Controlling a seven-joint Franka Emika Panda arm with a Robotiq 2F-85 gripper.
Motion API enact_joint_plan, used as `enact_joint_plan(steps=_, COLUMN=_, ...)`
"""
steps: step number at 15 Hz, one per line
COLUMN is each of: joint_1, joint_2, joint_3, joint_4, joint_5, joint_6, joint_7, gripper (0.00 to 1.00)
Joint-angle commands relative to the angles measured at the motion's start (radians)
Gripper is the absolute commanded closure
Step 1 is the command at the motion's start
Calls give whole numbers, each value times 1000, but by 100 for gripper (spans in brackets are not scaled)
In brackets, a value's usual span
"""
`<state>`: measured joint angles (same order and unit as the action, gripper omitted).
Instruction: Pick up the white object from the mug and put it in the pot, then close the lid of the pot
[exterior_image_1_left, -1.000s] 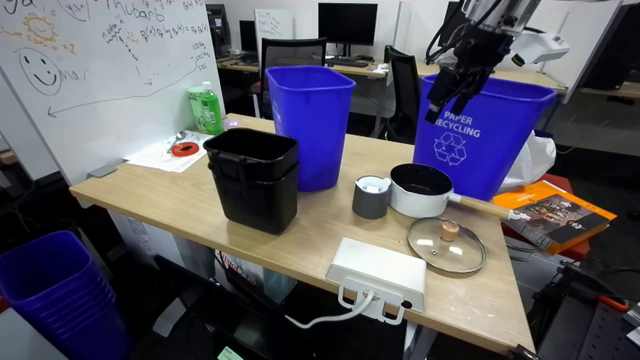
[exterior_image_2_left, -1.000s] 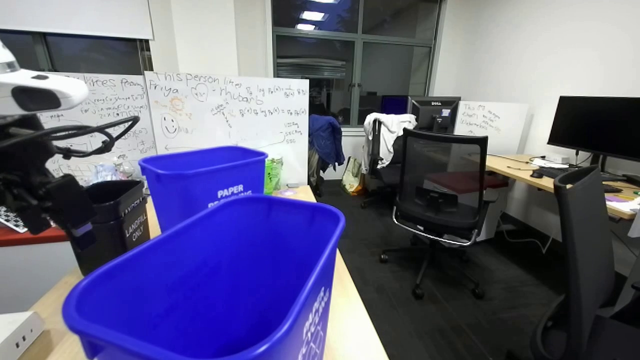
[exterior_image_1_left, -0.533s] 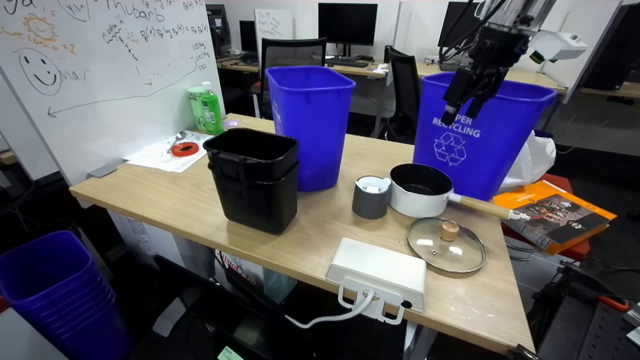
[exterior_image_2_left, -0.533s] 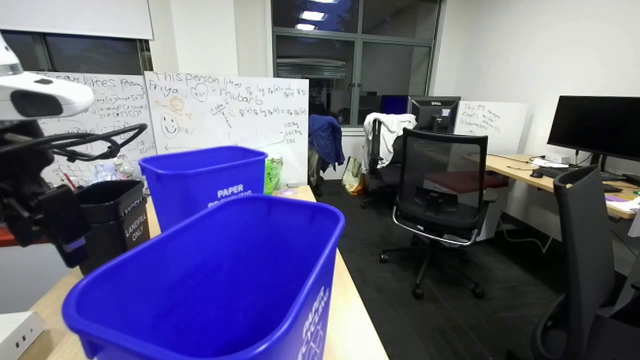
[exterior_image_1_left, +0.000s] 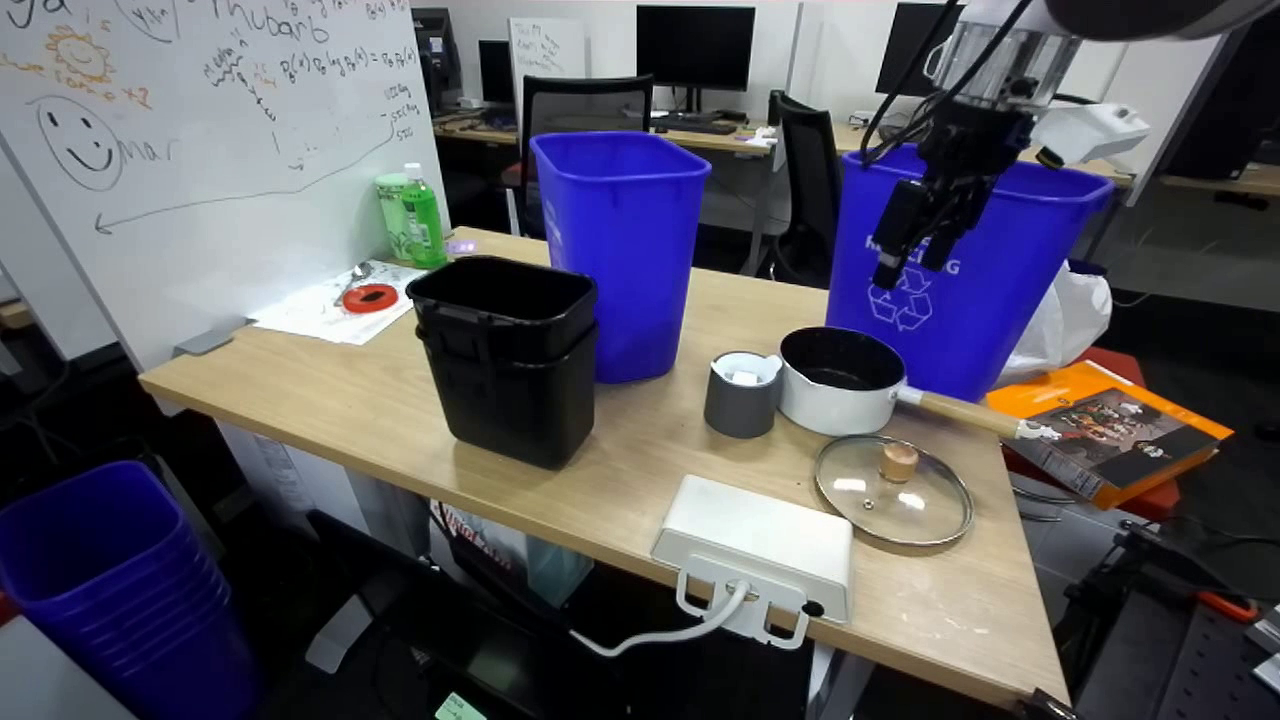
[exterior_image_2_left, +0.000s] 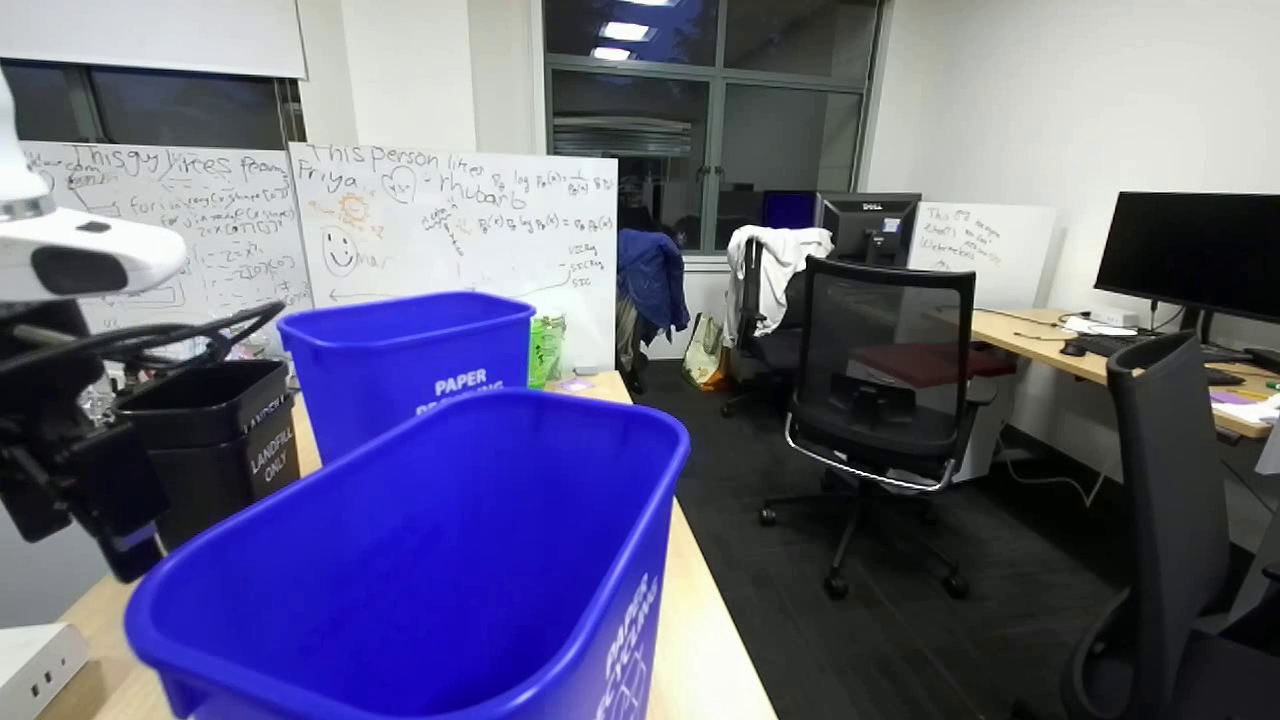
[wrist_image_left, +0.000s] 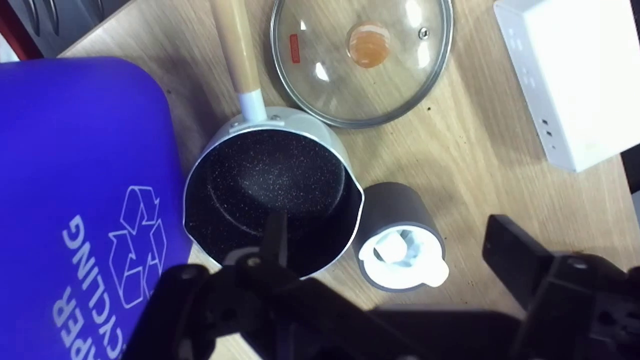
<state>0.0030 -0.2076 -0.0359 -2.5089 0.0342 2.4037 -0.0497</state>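
The dark grey mug (exterior_image_1_left: 740, 414) stands upright on the table, close beside the pot. A small white object (exterior_image_1_left: 745, 379) sits inside the mug's white rim; it also shows in the wrist view (wrist_image_left: 392, 248). The white pot (exterior_image_1_left: 832, 408) has a dark inside and a wooden handle; in the wrist view its inside (wrist_image_left: 275, 170) shows nothing in it. The glass lid (exterior_image_1_left: 880, 505) with a wooden knob lies flat on the table next to the pot. My gripper (exterior_image_1_left: 911, 269) is open and empty, above the pot and mug. In the wrist view its fingers (wrist_image_left: 387, 237) are spread either side of the mug.
A tall blue bin (exterior_image_1_left: 960, 300) stands right behind the pot, near the gripper. A second blue bin (exterior_image_1_left: 620, 270) and a black bin (exterior_image_1_left: 510, 380) stand farther along the table. A white box (exterior_image_1_left: 760, 540) with a cable sits at the table's edge near the lid.
My gripper has come lower, and in an exterior view it has shifted slightly right overall. It stays open. The mug, white object, pot and lid have not moved.
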Motion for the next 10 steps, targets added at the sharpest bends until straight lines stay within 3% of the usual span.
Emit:
enact_joint_plan(steps=1, joint_1=-9, joint_2=88, joint_3=30, joint_4=1, joint_5=-58, joint_6=88, joint_7=64, gripper=0)
enact_joint_plan(steps=4, joint_1=0, joint_2=188, joint_3=48, joint_4=21, joint_5=-98, joint_6=207, joint_7=125, gripper=0)
enact_joint_plan(steps=8, joint_1=15, joint_2=306, joint_3=45, joint_4=60, joint_5=-274, joint_6=331, joint_7=276, gripper=0)
enact_joint_plan(steps=10, joint_1=36, joint_2=360, joint_3=36, joint_4=90, joint_5=-303, joint_6=372, joint_7=330, gripper=0)
